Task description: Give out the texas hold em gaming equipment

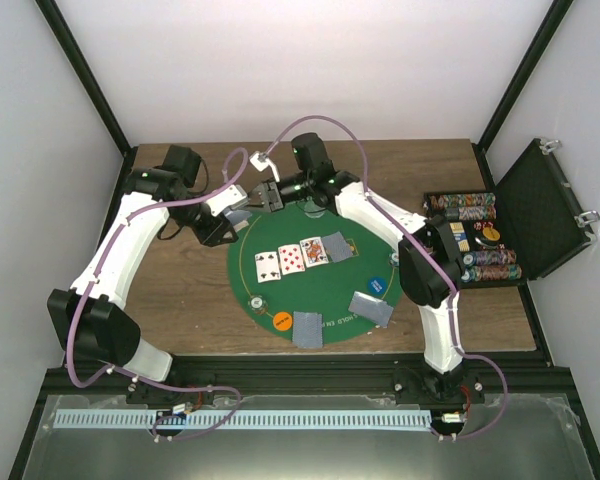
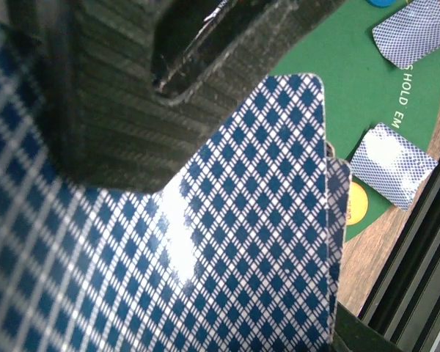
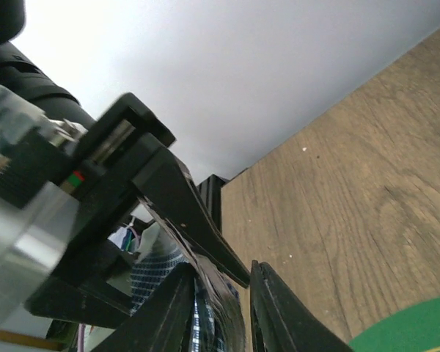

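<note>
The left gripper [image 1: 232,213] is clamped on a deck of cards [image 2: 227,242], held backs-up over the far rim of the green mat [image 1: 330,290], probably so single cards can be drawn off. The right gripper [image 1: 271,192] sits close against it, its jaws narrow; I cannot tell whether it grips a card. 3 face-up cards [image 1: 292,257] lie mid-mat, and face-down cards [image 1: 307,328] lie nearer the arms

Top camera looks down on the table [image 1: 180,300] — wrist cameras sit close, both catching the mat [image 3: 411,330].

White walls [image 1: 280,60], wooden table [image 1: 180,295], black frame posts [image 1: 85,75].
</note>
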